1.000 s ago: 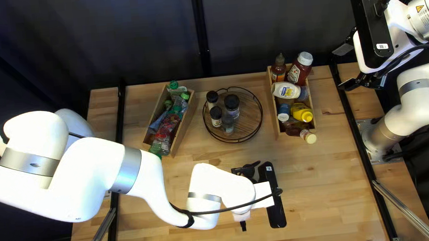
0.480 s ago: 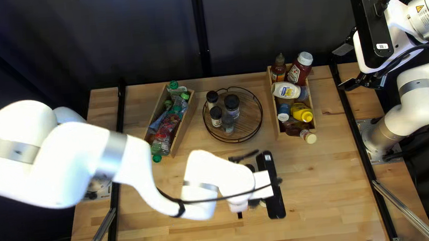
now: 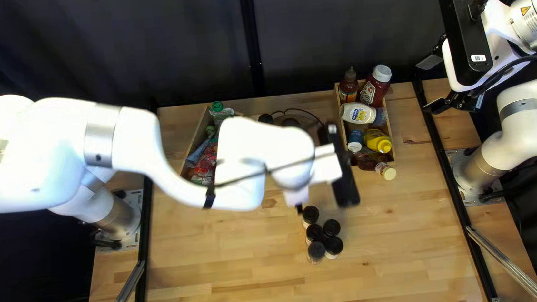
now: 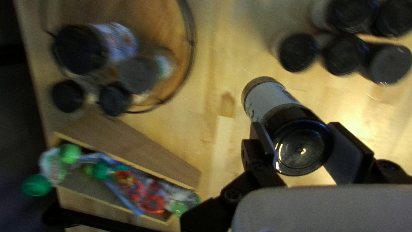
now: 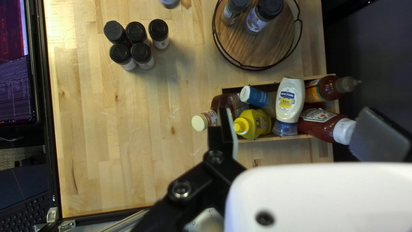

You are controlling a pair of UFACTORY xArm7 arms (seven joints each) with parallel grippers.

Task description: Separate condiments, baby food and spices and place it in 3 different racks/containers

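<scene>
Clock centred on the five loose jars, top left view; 12 toward the far edge.

Nearest: five black-lidded jars (image 3: 333,246) stand in a tight cluster on the table (image 3: 406,249), outside all three containers.

12 o'clock, just beyond: left gripper (image 3: 299,208), mostly hidden under its arm in that view. Left wrist view: both fingers press a spice jar (image 4: 300,148) from opposite sides, black lid toward the camera. Held jar is over the table, between the cluster and the round tray (image 4: 171,25).

10 to 11 o'clock: left crate (image 4: 133,150), baby-food pouches (image 4: 135,187) with green caps inside; partly covered by the left arm (image 3: 138,140).

Between 11 and 12: round tray, mostly hidden by the same arm; left wrist view gives four dark-lidded jars (image 4: 81,49) on it.

1 o'clock: right crate (image 3: 345,154), packed with condiments, including a mustard bottle (image 3: 378,141), mayonnaise (image 3: 357,113) and, at its far end, ketchup (image 3: 376,90).

1 to 2 o'clock, farther out: right gripper (image 3: 429,84), raised, fingers wide apart, nothing gripped.

Farthest: dark curtain (image 3: 335,22).
</scene>
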